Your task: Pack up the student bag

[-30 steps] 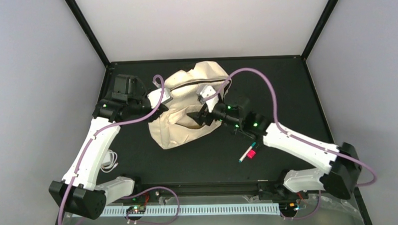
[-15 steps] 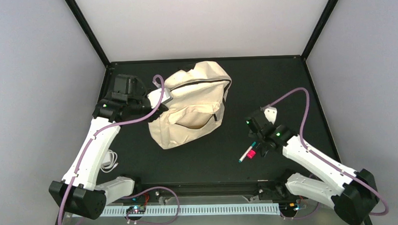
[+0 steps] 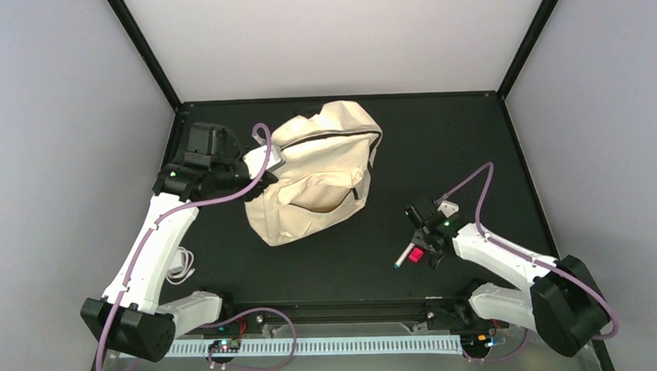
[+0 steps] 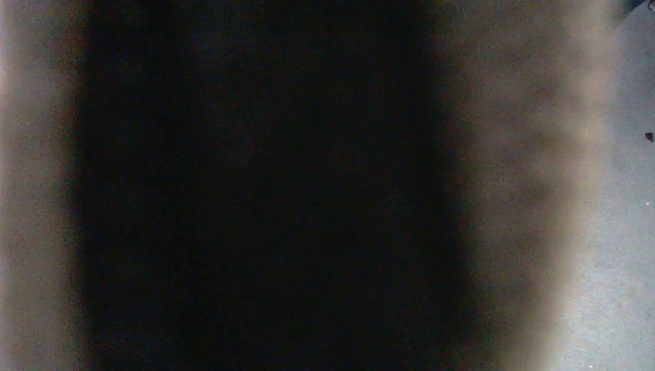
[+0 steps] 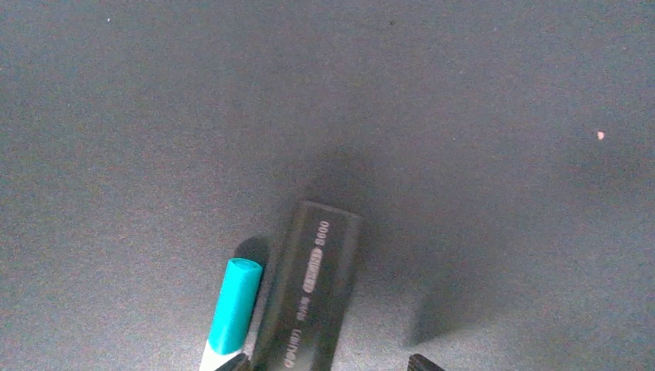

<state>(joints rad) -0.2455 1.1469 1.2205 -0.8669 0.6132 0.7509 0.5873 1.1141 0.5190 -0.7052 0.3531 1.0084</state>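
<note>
Two jobs, split between two arms. On the left: clamped shut with the left gripper [image 3: 263,167] at the left edge of the student bag [image 3: 321,173], probably on a fold of fabric, though hidden from above and shown by the wrist camera only as a beige and dark blur. Judged as a steadying hold, meant to prop the bag up with its front pocket gaping and ready for loading. Found the bag lying left of centre toward the back of the black table [image 3: 489,147], well apart from the loose items. On the right: hung low with the right gripper [image 3: 422,242] over a teal-capped marker [image 5: 234,305] and a dark printed block [image 5: 313,297], just beside each other near the front right. Stood part open there, with fingertips to either side of the block and nothing gripped yet. Read as lining up for a pick, with the carry across to the pocket to follow.
</note>
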